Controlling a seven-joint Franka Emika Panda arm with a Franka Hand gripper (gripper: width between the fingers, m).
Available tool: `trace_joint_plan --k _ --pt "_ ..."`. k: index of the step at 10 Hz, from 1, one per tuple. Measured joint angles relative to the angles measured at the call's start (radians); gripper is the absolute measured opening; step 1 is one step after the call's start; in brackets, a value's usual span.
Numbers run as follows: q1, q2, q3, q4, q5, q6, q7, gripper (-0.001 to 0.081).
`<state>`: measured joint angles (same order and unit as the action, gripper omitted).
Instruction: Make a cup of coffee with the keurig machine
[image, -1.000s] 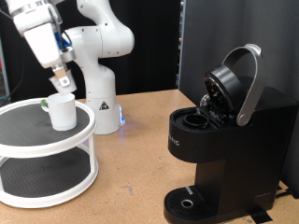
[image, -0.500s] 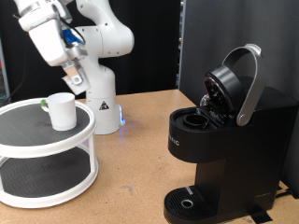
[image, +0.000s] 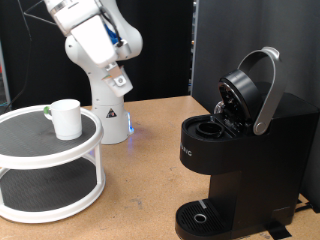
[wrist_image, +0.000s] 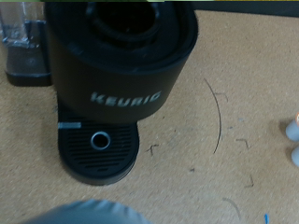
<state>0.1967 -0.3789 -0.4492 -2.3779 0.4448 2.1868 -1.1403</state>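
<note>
The black keurig machine (image: 240, 150) stands at the exterior view's right with its rounded lid (image: 245, 90) hinged up and the pod chamber open. The wrist view looks down on it (wrist_image: 121, 75), with the round drip base (wrist_image: 98, 149) empty. The white cup (image: 66, 118) stands on the top shelf of a white round rack (image: 50, 160) at the left, with a small green piece on its handle. My gripper (image: 118, 80) hangs in the air between the cup and the machine, above table height. Nothing shows between its fingers.
The white robot base (image: 108, 115) stands behind the rack on the brown table (image: 140, 190). A black panel (image: 215, 45) rises behind the machine. A clear container (wrist_image: 23, 42) sits beside the machine in the wrist view.
My gripper has lifted away from the cup on the rack and swung to the exterior view's right, towards the machine. The cup stays on the rack.
</note>
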Motion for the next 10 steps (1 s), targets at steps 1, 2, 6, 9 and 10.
trace_joint_plan --k 1,2,6,9,10 --pt "0.018 0.027 0.003 0.027 0.014 0.0 0.0 0.0296" --pt "0.037 0.055 0.004 0.056 0.033 -0.002 -0.01 0.0296" --pt "0.08 0.178 0.007 0.183 0.083 -0.098 -0.063 0.0296" --pt "0.086 0.215 0.033 0.198 0.083 -0.086 -0.036 0.029" --pt "0.086 0.218 0.04 0.198 0.083 -0.075 -0.023 0.029"
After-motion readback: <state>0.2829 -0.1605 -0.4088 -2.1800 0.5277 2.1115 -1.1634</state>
